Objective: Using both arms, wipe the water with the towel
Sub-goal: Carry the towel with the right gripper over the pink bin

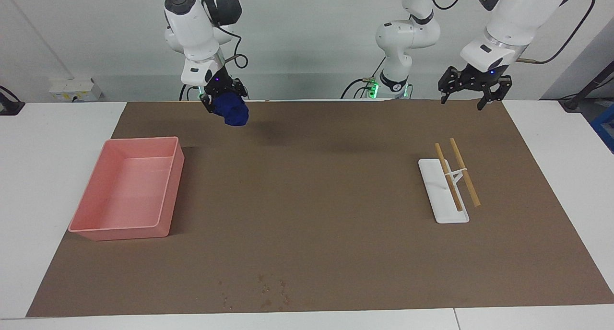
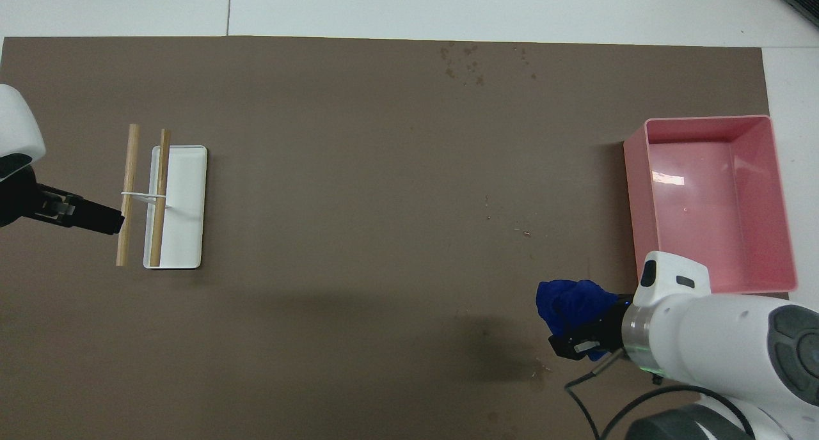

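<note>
The right tool (image 1: 225,105) hangs in the air over the brown mat (image 1: 316,195) at the edge nearest the robots, its fingers clamped on the towel (image 1: 231,111), a deep-blue bunched lump that dangles below it clear of the mat. The left tool (image 1: 471,91) waits raised over the same near edge at the left arm's end of the bench (image 1: 48,143), its fingers spread apart and holding nothing. Farther from the robots than the right tool, toward the right arm's end, the pink tray (image 1: 103,231) sits on the mat. Farther out than the left tool lies a white rectangular dish (image 1: 434,186) with two wooden sticks (image 1: 464,172) propped across a small wire rest on it. At the mat's edge farthest from the robots, well apart from both tools, is a scatter of small dark water spots (image 1: 268,289).
</note>
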Robot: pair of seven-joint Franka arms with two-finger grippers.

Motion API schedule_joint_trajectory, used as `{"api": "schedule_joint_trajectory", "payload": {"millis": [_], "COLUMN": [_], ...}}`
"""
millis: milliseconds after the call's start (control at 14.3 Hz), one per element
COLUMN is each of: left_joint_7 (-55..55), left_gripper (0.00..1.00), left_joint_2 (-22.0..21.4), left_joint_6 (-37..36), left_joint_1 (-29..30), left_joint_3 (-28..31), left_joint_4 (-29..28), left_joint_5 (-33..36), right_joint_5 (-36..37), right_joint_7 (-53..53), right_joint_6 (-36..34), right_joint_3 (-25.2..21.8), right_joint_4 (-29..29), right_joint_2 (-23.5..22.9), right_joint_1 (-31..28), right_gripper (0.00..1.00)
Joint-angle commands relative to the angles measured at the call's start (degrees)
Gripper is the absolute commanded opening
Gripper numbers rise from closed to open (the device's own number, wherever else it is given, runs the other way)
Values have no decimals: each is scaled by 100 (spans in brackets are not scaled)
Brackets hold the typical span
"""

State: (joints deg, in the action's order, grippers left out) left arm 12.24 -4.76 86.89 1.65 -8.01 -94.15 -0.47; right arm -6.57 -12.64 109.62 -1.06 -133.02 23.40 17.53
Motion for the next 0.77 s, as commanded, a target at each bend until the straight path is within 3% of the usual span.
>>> {"api": "schedule_joint_trajectory", "payload": {"millis": [0, 699], "left_joint_7": [41, 41], "left_gripper": [100, 100], "left_joint_2": [-131, -131], "left_joint_6": [56, 47], "left_joint_1": [-59, -24], "left_joint_3": [36, 36], "left_joint_4": [-130, -130], "left_joint_5": [117, 117], "right_joint_5": [59, 59], "right_joint_7": [8, -1], "right_joint_6": [-467, -1364], "right_joint_3": [18, 18], "right_joint_4": [907, 3237], "right_joint_2": [-563, -1785], "right_joint_1": [-206, -900], "right_gripper": [0, 0]}}
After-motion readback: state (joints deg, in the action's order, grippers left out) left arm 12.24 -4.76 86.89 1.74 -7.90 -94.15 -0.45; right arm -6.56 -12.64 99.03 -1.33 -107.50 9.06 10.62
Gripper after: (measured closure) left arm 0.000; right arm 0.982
